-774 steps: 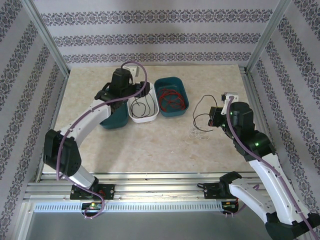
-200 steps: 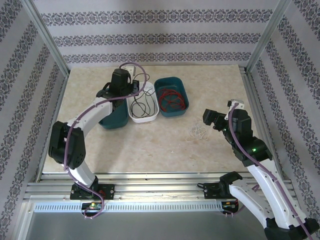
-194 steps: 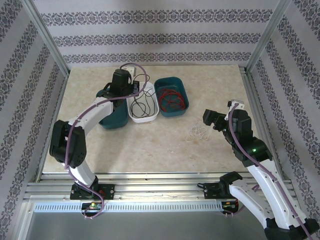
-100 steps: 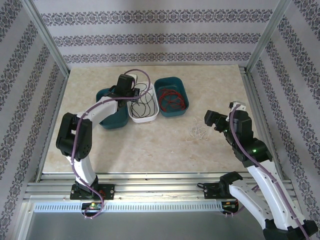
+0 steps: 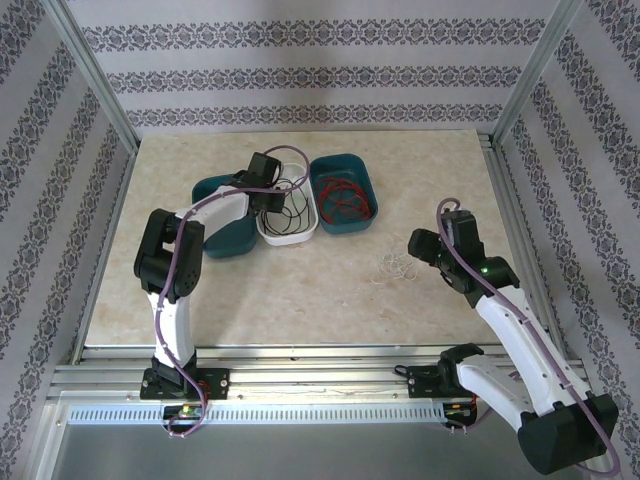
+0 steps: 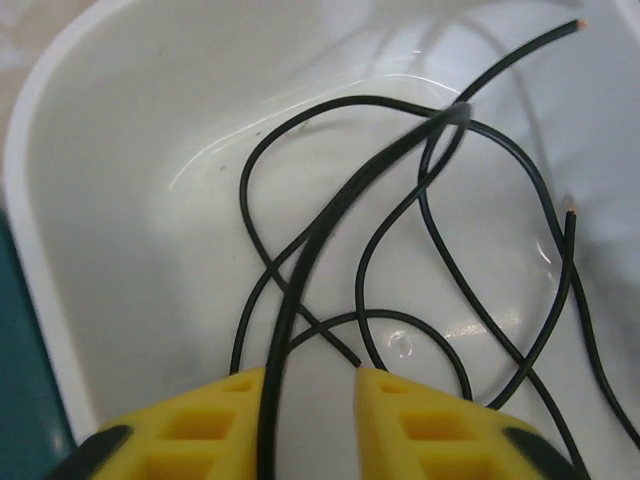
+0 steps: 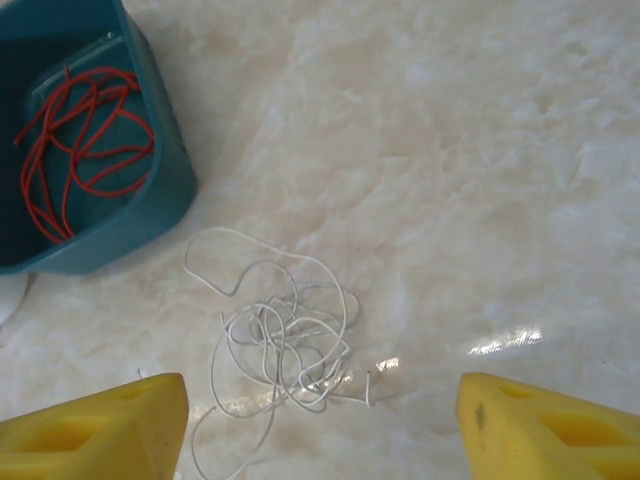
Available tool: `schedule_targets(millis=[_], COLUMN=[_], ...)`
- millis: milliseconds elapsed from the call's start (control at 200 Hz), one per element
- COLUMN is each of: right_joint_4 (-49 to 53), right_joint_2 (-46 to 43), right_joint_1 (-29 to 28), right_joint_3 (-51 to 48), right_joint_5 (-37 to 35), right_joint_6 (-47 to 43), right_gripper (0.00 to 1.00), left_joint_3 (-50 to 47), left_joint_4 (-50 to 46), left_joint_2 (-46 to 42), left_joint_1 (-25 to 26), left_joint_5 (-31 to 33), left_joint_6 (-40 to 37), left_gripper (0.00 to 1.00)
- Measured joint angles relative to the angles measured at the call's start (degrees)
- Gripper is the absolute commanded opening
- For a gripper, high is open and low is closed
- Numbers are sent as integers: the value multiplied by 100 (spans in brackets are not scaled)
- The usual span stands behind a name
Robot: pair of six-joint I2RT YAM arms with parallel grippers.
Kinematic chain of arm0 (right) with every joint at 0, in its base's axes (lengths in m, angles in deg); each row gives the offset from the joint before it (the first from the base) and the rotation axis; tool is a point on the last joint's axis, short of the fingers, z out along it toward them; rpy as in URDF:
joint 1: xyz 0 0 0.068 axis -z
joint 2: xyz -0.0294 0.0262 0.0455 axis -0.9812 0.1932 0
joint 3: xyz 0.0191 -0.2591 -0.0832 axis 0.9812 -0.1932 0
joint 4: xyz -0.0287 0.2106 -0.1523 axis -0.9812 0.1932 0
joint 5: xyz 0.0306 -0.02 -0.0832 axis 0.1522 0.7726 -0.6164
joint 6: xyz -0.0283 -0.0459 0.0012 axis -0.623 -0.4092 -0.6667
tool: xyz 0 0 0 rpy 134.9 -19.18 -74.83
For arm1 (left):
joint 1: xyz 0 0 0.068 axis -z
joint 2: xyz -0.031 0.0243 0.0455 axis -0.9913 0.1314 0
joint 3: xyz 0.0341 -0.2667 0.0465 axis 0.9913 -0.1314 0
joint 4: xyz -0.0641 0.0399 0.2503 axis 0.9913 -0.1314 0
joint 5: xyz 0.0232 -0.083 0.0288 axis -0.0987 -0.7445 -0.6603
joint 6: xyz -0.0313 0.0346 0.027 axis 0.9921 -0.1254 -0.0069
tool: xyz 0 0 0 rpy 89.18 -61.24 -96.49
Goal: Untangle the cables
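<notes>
Left end effector [image 6: 310, 378], open, should rise clear of the black cable [image 6: 350, 190]. Right end effector [image 7: 320, 385], open too, should pinch the whitish tangle [image 7: 285, 345] centrally.

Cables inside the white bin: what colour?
Black; the cables in the white bin show best in the left wrist view.

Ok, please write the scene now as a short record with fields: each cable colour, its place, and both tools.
black cables: loose loops in the white bin
red cables: in the right teal bin
whitish cables: tangled on the table, apart from the bins
left tool: open over the white bin, one black cable runs between its jaws
right tool: open, above the whitish cables
</notes>
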Motion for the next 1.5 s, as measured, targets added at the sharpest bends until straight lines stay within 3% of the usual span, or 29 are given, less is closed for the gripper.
schedule_targets(millis=[45, 210, 470, 540, 690, 909, 1159, 1384, 1499], right_joint_4=[-4, -7, -48, -61, -74, -68, -153, -293, -380], right_joint_2=[59, 367, 656, 704, 968, 1832, 2640, 3189, 3484], right_joint_1=[0, -17, -186, -205, -321, -498, -11, 339, 396], right_joint_3=[-2, -2, -2, -2, 39, 352, 713, 761, 809], right_joint_5=[68, 236, 302, 304, 293, -11, -87, 319, 446], right_joint_6=[-39, -240, -391, -415, -553, -828, -975, -1014, -1054], right_gripper=[63, 59, 54, 51, 49, 48, 44, 42, 40], left_joint_3=[39, 444, 1443, 1480, 1252, -157, -1318, -1561, -1558], left_joint_4=[-7, -120, -208, -210, -160, 164, 793, 1224, 1397], left_joint_2=[0, 0, 87, 87, 22, -885, -2041, -1779, -1373], left_joint_1=[20, 31, 28, 31, 68, 466, 1174, 2155, 2406], left_joint_5=[24, 179, 505, 487, 361, 35, -85, -120, -219], left_joint_6=[31, -9, -109, -107, -61, 199, 496, 809, 999], left_gripper=[75, 90, 92, 100, 99, 99, 99, 100, 100])
